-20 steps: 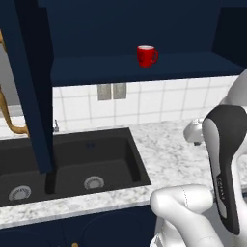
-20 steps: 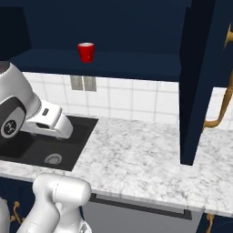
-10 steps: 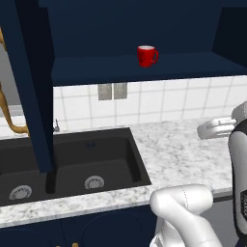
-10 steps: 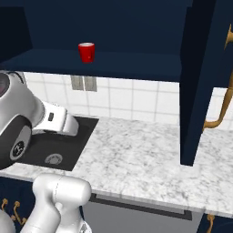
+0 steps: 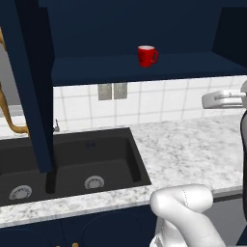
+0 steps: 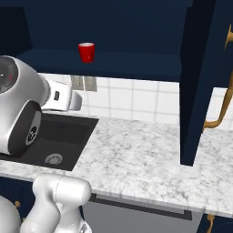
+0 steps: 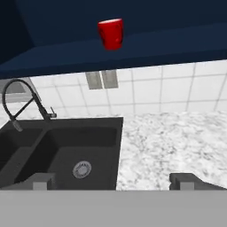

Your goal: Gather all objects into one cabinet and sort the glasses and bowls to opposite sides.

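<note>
while open, navy cabinet [image 5: 144,72] (one shelf), red mug [image 5: 146,55] inside

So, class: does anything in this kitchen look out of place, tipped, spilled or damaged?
Nothing stands out. The red mug stands upright on the open cabinet's shelf; counter and sink look clean and whole.

The mug [image 5: 146,55] stands upright on the shelf [image 5: 144,70] inside the cabinet [image 5: 120,29], above the wall outlet [image 5: 112,90]. Below, the sink [image 5: 72,164] sits in the tabletop [image 5: 193,149], left of its bare stretch.
</note>
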Motion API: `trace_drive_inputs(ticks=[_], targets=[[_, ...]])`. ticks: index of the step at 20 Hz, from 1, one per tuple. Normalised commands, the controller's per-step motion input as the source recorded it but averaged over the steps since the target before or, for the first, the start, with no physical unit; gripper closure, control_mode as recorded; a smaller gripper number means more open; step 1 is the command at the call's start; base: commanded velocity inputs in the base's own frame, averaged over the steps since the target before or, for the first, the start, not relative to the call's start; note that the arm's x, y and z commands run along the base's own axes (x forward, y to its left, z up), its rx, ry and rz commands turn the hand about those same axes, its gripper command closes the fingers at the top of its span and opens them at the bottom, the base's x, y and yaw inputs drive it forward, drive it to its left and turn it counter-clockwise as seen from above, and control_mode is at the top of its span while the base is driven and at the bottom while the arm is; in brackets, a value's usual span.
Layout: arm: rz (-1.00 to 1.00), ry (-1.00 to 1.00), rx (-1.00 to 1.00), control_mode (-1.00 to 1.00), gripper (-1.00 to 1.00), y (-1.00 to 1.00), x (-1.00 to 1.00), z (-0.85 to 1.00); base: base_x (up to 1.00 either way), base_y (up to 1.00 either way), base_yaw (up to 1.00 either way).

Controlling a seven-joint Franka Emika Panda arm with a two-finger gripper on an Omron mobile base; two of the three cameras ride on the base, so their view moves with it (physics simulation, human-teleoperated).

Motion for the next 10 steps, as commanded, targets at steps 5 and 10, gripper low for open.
trace_drive_inputs(ticks=[5,10], targets=[[0.05,-0.17,0.02,-1.00,-1.00,0.01,0.62,0.24,0.00,0.00,0.00],[0.10,-0.20,-0.01,-1.00,-1.00,0.00,0.38,0.19,0.00,0.00,0.00]])
